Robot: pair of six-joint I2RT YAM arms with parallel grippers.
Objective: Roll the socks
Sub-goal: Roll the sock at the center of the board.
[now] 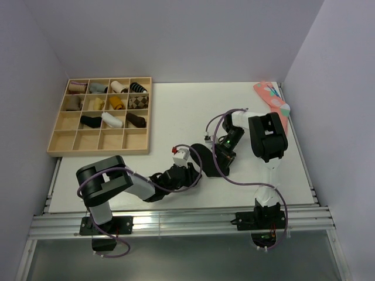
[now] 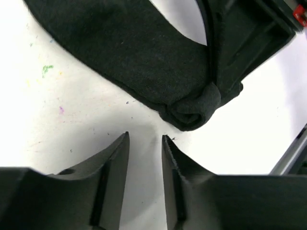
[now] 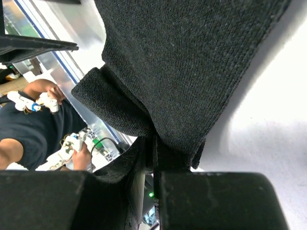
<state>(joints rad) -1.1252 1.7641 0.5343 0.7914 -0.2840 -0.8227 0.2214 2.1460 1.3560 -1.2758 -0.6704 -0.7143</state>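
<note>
Black sock (image 2: pixel 139 57) part-rolled on counter (image 2: pixel 62 110).
R pincer (image 3: pixel 154 148) pinches sock's edge; L pincer (image 2: pixel 145 139) spread a bit, empty, just short of sock's rolled end.

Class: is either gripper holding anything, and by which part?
The right gripper pinches the black sock by a fold at its edge. The left gripper is open near the sock's rolled end, holding nothing.
</note>
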